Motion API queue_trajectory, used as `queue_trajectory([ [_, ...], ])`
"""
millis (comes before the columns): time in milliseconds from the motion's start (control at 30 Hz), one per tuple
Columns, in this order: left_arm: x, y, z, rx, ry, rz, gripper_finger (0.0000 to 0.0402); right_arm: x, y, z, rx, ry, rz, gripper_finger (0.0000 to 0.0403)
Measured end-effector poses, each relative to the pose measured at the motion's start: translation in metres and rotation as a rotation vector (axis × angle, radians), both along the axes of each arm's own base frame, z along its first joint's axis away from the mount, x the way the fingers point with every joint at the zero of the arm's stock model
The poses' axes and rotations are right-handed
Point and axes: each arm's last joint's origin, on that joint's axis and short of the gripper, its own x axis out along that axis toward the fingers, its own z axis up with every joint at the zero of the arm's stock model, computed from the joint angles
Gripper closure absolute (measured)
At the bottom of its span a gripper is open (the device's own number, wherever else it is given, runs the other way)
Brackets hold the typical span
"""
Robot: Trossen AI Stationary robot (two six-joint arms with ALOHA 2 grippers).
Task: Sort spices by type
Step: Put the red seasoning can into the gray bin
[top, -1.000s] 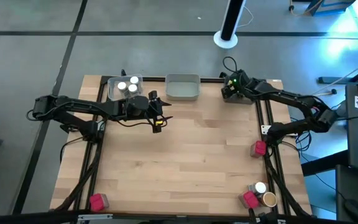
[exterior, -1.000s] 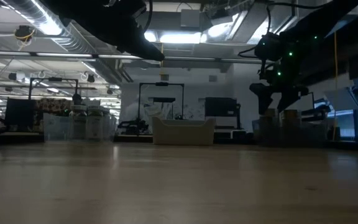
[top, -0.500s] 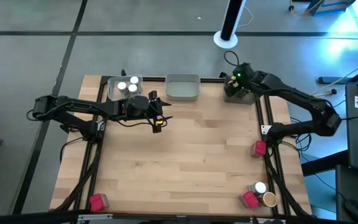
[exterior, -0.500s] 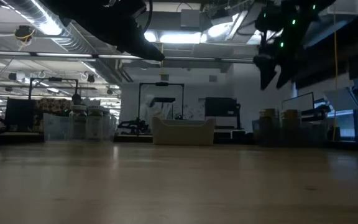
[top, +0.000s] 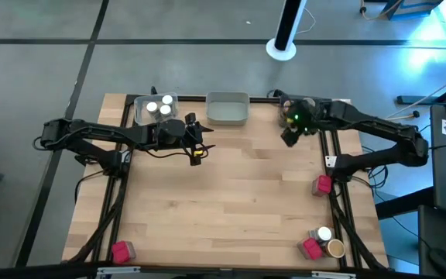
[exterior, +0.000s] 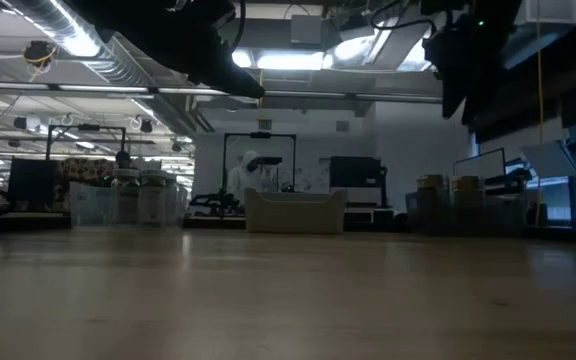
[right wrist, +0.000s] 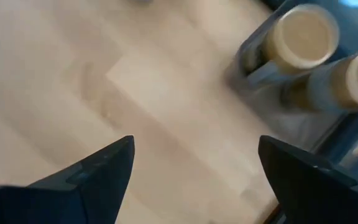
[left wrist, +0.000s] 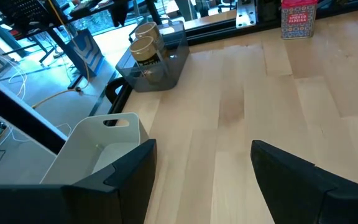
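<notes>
A clear tray (top: 155, 109) at the far left holds three white-capped jars (top: 159, 108). Beside it stands an empty grey tray (top: 228, 108). At the far right, a clear tray (left wrist: 160, 67) holds two tan jars (right wrist: 301, 34). My right gripper (top: 289, 137) hangs open and empty above the table, just nearer than that tray. My left gripper (top: 199, 147) hovers open and empty near the white-capped jars' tray. Loose on the table are a red packet (top: 322, 184), another red packet (top: 120, 250), and a near-right cluster: a white-capped jar (top: 324, 233), a red packet (top: 310, 248) and a tan jar (top: 335, 249).
Bare wood (top: 231, 201) fills the table's middle. Dark frame rails run along the left and right edges (top: 333, 155). In the low view a person (exterior: 243, 175) shows far off in the room behind the table.
My right gripper has risen from the far-right tray with the tan jars and swung toward the table's near edge, tipping and rolling as it went. It stayed open and carries nothing. The tan jars remain in their tray.
</notes>
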Motion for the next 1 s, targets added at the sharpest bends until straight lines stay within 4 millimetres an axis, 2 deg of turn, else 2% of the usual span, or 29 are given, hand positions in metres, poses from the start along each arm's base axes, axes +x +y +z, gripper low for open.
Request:
queue_trajectory([
  [567,0.000,0.000,-0.001,-0.001,0.007,0.000,0.0157,0.010,0.075,-0.002,0.253,-0.038,0.105,0.0061],
  [733,0.000,0.000,-0.001,-0.001,0.007,0.000,0.0157,0.006,0.092,-0.003,0.337,-0.023,0.043,0.0061],
  [1000,0.000,0.000,-0.001,-0.010,0.003,0.005,0.0157,-0.003,0.113,-0.009,0.437,0.026,-0.153,0.0061],
])
